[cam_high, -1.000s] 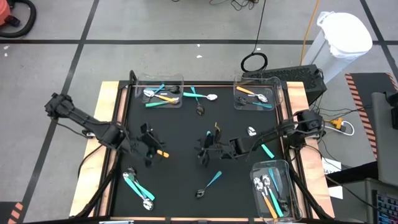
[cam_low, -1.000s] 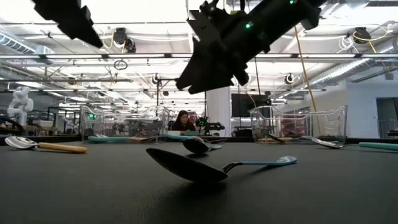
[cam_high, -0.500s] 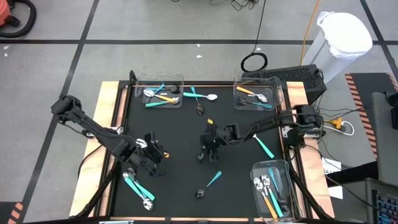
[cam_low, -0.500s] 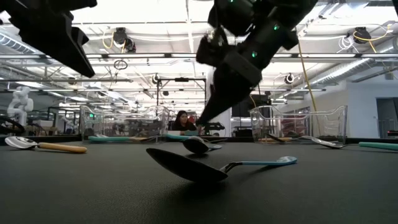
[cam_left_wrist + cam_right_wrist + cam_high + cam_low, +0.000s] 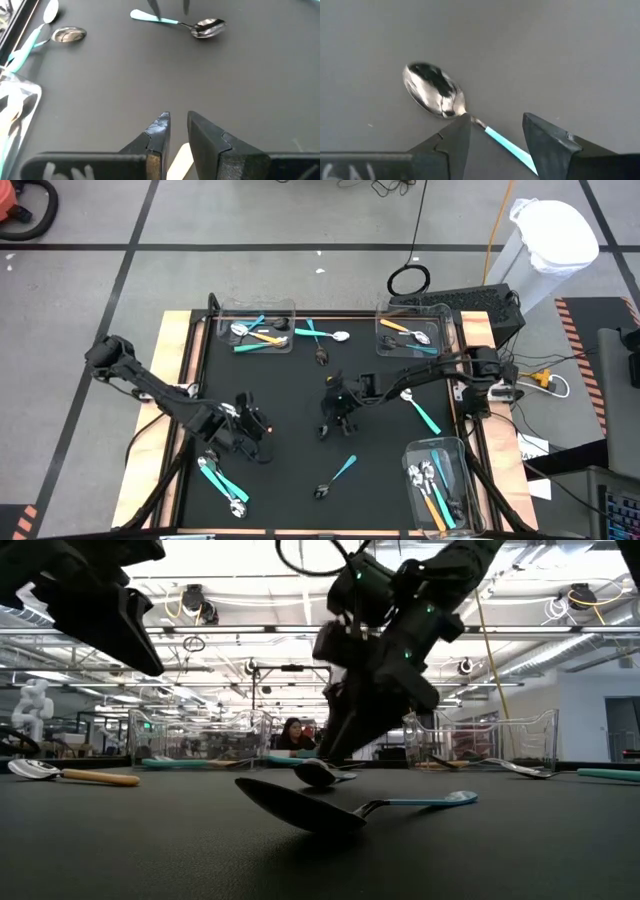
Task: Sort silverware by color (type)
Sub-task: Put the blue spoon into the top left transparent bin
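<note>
My right gripper (image 5: pixel 496 120) is open and low over the middle of the black mat (image 5: pixel 330 420). Its fingers stand on either side of the neck of a silver spoon with a light-blue handle (image 5: pixel 432 92), which lies flat on the mat (image 5: pixel 320 775). I cannot tell whether a finger touches it. My left gripper (image 5: pixel 178 116) hangs above the mat's left half (image 5: pixel 252 432) with only a narrow gap between its fingers. An orange-yellow spoon handle (image 5: pixel 179 160) shows through that gap. That spoon (image 5: pixel 70 776) lies flat on the mat below.
Clear bins with spoons stand at far left (image 5: pixel 257 330), far right (image 5: pixel 412 332) and near right (image 5: pixel 440 485). Loose teal-handled spoons lie near centre (image 5: pixel 337 475), near left (image 5: pixel 222 485), right (image 5: pixel 420 412) and far (image 5: pixel 325 335). A raised wooden rim (image 5: pixel 175 410) borders the mat.
My right gripper has come down from high above the mat to just over the light-blue-handled spoon and tipped its fingers downward. My left gripper has moved a little toward the near edge and down. Both spoons lie where they were.
</note>
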